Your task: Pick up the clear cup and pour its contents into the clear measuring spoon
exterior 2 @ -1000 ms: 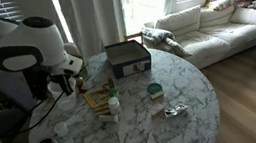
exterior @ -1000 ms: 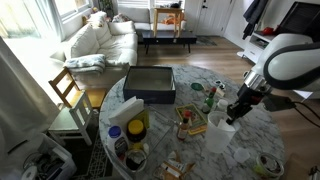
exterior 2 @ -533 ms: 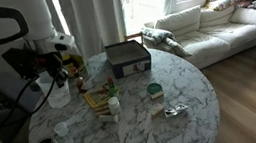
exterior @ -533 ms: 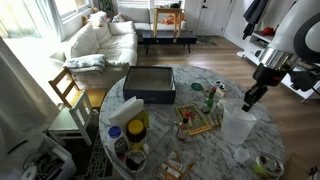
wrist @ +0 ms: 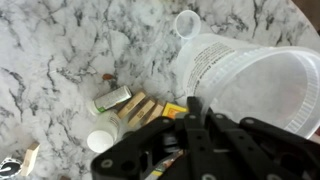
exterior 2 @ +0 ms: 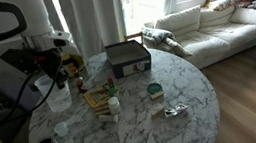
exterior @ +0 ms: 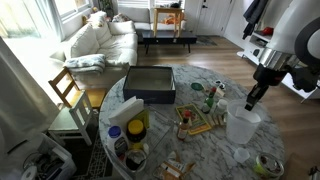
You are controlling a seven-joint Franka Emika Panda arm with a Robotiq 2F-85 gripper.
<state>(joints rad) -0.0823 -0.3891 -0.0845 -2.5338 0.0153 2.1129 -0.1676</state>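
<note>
The clear cup (exterior: pixel 240 126) is a wide whitish-translucent plastic cup that hangs tilted above the marble table (exterior: pixel 200 150) near its edge. It also shows in the other exterior view (exterior 2: pixel 56 94) and fills the right of the wrist view (wrist: pixel 250 80). My gripper (exterior: pixel 250 100) is shut on its rim, seen in the wrist view (wrist: pixel 190 108) with one finger inside the cup. The much smaller clear measuring spoon is on the table just in front of the cup.
A dark box (exterior: pixel 150 84) stands at the table's far side. Wooden blocks (exterior: pixel 192 122), a green bottle (exterior: pixel 210 97), a yellow-lidded jar (exterior: pixel 137 128) and a tape roll (exterior: pixel 267 165) lie around. A small white bottle (wrist: pixel 112 99) lies near the blocks.
One second ago the cup stood lower by the blocks; my gripper has risen and swung toward the table edge with the cup. Little has moved in the last half second.
</note>
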